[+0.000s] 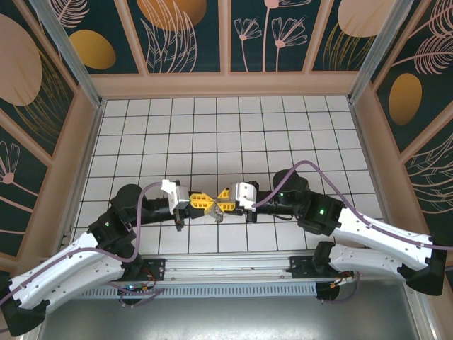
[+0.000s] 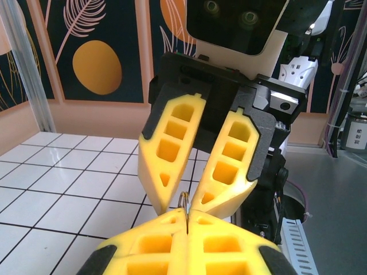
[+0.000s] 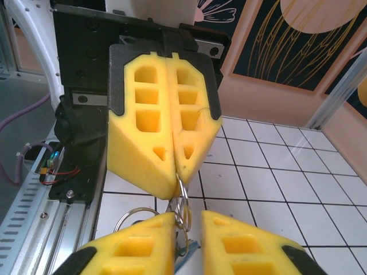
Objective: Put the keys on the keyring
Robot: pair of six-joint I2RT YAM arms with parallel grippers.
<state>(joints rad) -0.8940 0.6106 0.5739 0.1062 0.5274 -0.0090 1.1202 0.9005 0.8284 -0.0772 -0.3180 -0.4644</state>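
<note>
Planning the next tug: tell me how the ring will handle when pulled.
The ring looks like thin bare wire: probably stiff, light and slippery. The left gripper pinches it only at the very tip, so it may swivel or slip out when tugged.

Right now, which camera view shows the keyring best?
The right wrist view: the keyring hangs as clear silvery loops from the shut left gripper. The left wrist view gives a small arc of it; the top view, a faint glint.
</note>
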